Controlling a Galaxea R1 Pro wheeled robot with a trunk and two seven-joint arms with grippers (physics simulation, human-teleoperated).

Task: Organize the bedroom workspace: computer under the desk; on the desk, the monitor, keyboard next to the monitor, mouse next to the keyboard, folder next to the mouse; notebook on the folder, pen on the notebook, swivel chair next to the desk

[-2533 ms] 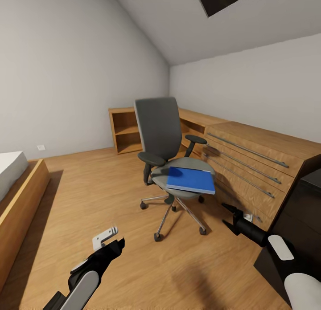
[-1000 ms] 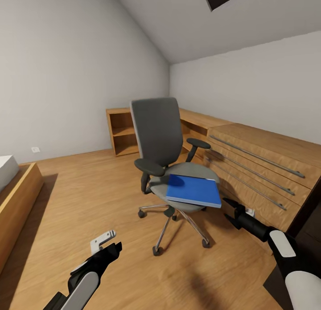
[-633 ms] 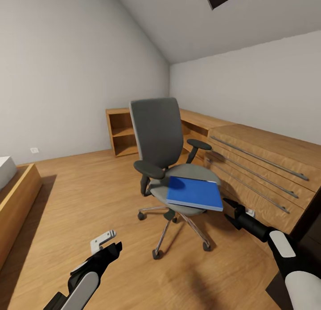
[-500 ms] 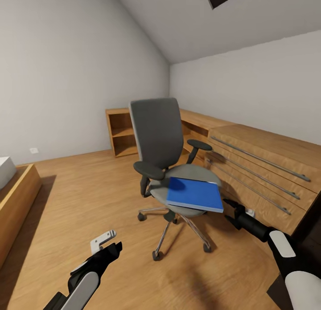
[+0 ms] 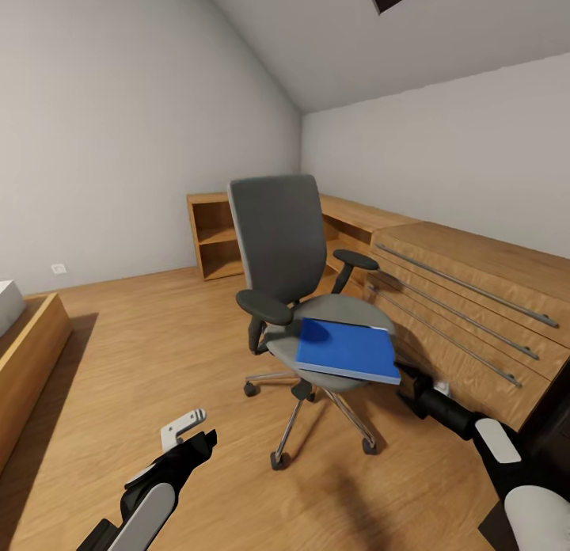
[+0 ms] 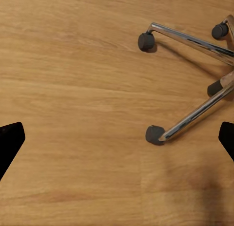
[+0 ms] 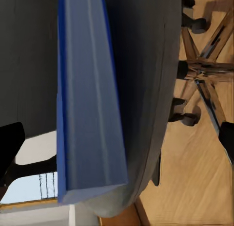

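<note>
Head view: the blue folder [image 5: 348,350] lies flat on the seat of the swivel chair [image 5: 305,294], poking out past the seat edge. The right gripper [image 5: 413,379] sits just beside its near corner, at about 4 o'clock from it, and is much nearer than the left gripper [image 5: 190,434], low at 7 o'clock.

Left wrist view: fingers spread wide over floor [image 6: 73,89], holding nothing.

Right wrist view: fingers spread wide, empty. The folder's thin edge [image 7: 87,99] runs long, straight ahead between them.

No legible text, label or number anywhere.
</note>
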